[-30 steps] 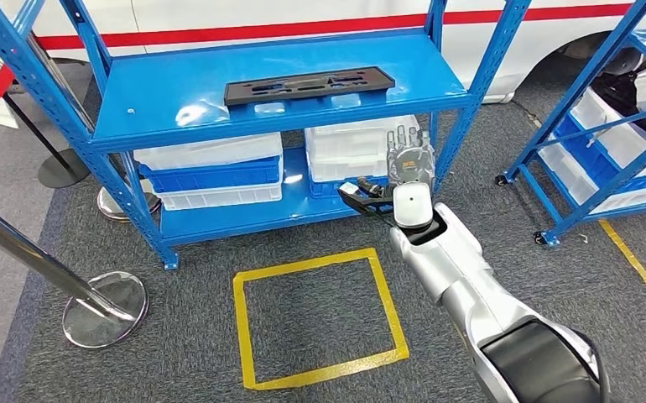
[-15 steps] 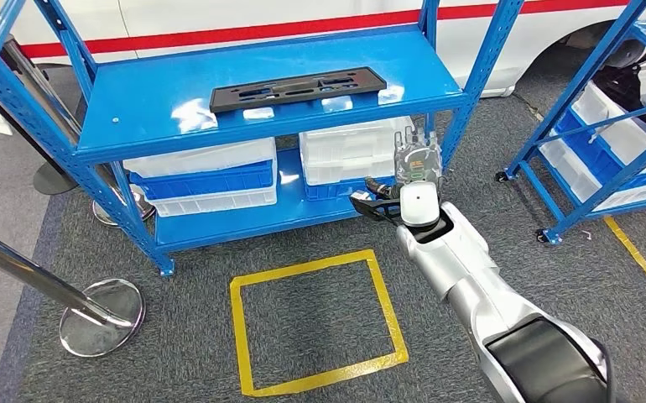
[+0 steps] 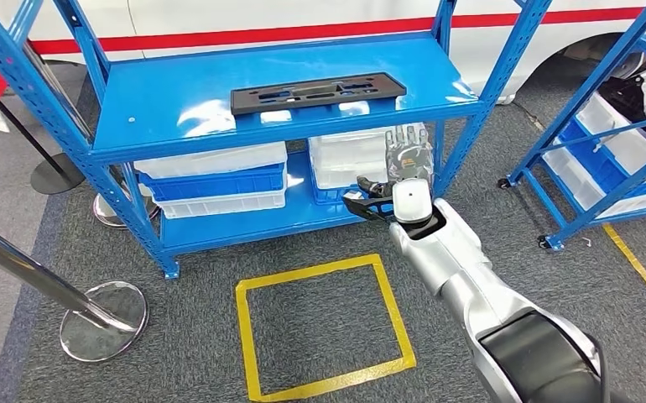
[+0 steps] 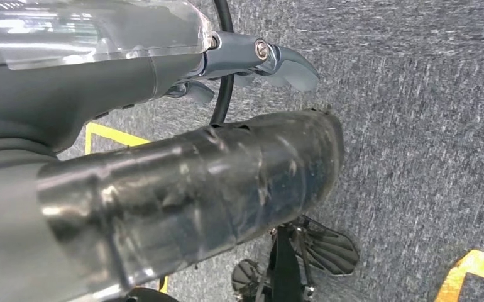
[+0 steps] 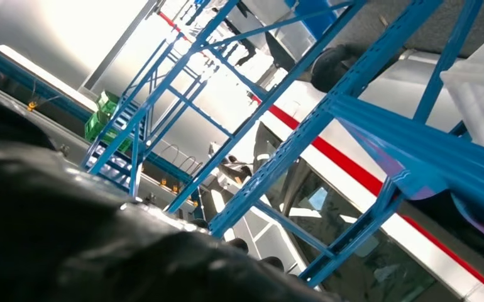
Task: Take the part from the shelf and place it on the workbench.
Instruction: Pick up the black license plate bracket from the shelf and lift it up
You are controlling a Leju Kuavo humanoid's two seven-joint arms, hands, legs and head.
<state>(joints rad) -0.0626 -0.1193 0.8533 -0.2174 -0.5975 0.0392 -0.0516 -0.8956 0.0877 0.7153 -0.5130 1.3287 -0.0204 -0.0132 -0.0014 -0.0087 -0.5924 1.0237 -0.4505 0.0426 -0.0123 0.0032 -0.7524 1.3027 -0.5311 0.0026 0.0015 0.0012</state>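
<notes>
On the top level of the blue shelf [image 3: 160, 101] ahead of me lies the part [image 3: 317, 91], a long flat black panel with cut-outs, flat on the deck toward its right half and lengthwise along the front edge. Nothing touches it.

My right hand [image 3: 407, 155] is raised in front of the lower level, well below the part, at the front of the clear plastic bins [image 3: 349, 155] stacked there. Its fingers [image 3: 403, 138] stand straight and spread apart, palm empty, thumb jutting out to the side. I see the silver right arm [image 3: 471, 285] running up to it from the lower right of the head view.

My left hand [image 4: 164, 182] hangs low over grey carpet [image 4: 428, 126] in the left wrist view; I note the thick cover and thumb, with a lighter finger [image 4: 277, 60] curving past it. I cannot tell whether it is spread or curled.

Other notes: more white and blue bins [image 3: 215, 176] on the lower level, left side. A yellow taped square [image 3: 324, 323] on the carpet directly before the shelf. A chrome stanchion base [image 3: 101, 311] at left. A second blue rack [image 3: 605, 126] with bins at right. A white vehicle with a red stripe [image 3: 261, 34] behind the shelf.
</notes>
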